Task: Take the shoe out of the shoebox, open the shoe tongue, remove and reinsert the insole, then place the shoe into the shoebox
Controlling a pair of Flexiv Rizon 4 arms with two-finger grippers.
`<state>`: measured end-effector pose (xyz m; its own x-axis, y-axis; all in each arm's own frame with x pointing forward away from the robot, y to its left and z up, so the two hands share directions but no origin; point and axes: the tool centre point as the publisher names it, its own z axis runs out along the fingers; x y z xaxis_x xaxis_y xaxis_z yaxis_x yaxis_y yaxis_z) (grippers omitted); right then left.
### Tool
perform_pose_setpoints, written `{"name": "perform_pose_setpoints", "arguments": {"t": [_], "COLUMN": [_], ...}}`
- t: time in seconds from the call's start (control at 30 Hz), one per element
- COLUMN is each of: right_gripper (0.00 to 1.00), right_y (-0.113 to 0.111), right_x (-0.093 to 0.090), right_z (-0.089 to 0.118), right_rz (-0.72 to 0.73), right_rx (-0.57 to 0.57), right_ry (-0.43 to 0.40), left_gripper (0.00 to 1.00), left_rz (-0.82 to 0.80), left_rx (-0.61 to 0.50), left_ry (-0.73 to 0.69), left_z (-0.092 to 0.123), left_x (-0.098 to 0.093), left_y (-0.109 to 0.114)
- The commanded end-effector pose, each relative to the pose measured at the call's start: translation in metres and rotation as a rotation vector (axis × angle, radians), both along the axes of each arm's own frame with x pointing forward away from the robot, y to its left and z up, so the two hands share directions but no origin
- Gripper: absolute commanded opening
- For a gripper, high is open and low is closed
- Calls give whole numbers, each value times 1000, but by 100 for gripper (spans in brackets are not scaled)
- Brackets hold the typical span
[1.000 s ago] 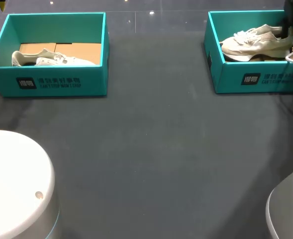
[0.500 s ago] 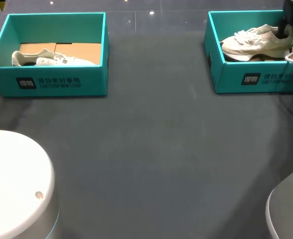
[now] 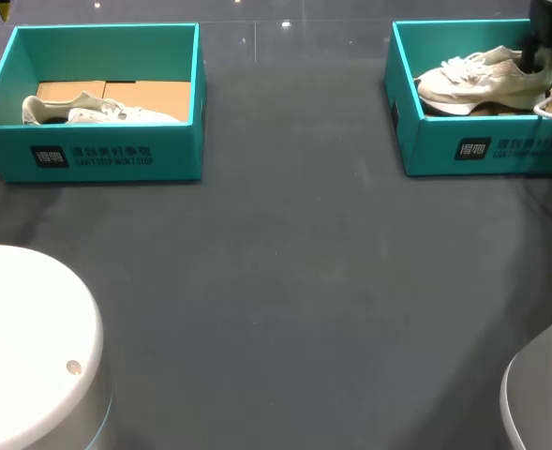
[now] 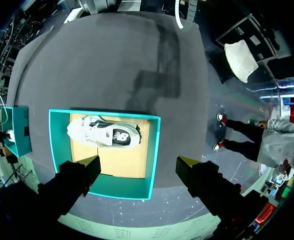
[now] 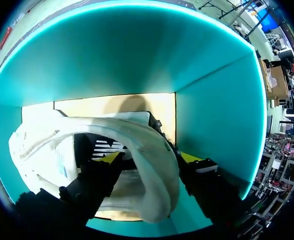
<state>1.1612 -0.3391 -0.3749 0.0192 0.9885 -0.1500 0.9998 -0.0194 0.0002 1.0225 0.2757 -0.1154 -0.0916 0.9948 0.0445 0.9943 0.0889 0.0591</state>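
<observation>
**Sneaker gripped at the heel inside the right shoebox, lift-out in hand**

The first step of the task is judged to be under way. A pale sneaker (image 3: 477, 82) is seen sitting upright inside the right shoebox (image 3: 472, 150), on the cardboard floor, its heel turned to the box's far right corner. The right gripper (image 5: 150, 157) has been lowered into that corner. Its yellow-tipped fingers are set a moderate way apart, one on each side of the heel collar. They appear to be closed on it, though contact on the inner side is partly hidden by the collar's fold.

The left gripper (image 4: 139, 165) is held wide open and empty. It hangs high above the left shoebox (image 3: 107, 155), which stands well apart from the right shoebox across the bare counter (image 3: 285, 281). A second sneaker (image 4: 104, 135) is lying in that box, untouched.

A straight upward lift is called for next, until the sole clears the right shoebox's walls. The sneaker should then be set down on the counter in front of that box. A heel-only grip may let the toe swing and catch the rim.
</observation>
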Motion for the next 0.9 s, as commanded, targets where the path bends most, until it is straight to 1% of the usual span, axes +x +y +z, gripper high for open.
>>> {"name": "perform_pose_setpoints", "arguments": {"t": [0.03,0.3,0.37,0.4,0.43,0.47,0.53,0.57,0.6,0.9], "right_gripper": [70,71,68,64,54,47,25,7,0,0], "right_y": [0,7,9,9,9,9,8,8,8,1], "right_x": [5,6,6,7,7,7,7,7,7,2], "right_z": [-5,-7,-5,-5,-4,-4,-2,-2,-1,9], "right_rz": [12,62,70,71,72,73,72,71,70,41], "right_rx": [5,19,17,17,17,16,15,13,12,-11], "right_ry": [8,-2,-5,-5,-6,-7,-8,-8,-8,-21], "left_gripper": [100,100,100,100,100,100,100,100,100,100], "left_rz": [0,0,0,0,0,0,0,0,0,0], "left_rx": [2,2,2,2,2,2,2,2,2,2], "left_ry": [-2,-2,-2,-2,-2,-2,-2,-2,-2,-2], "left_z": [0,0,0,0,0,0,0,0,0,0], "left_x": [-1,-1,-1,-1,-1,-1,-1,-1,-1,-1], "left_y": [0,0,0,0,0,0,0,0,0,0]}}
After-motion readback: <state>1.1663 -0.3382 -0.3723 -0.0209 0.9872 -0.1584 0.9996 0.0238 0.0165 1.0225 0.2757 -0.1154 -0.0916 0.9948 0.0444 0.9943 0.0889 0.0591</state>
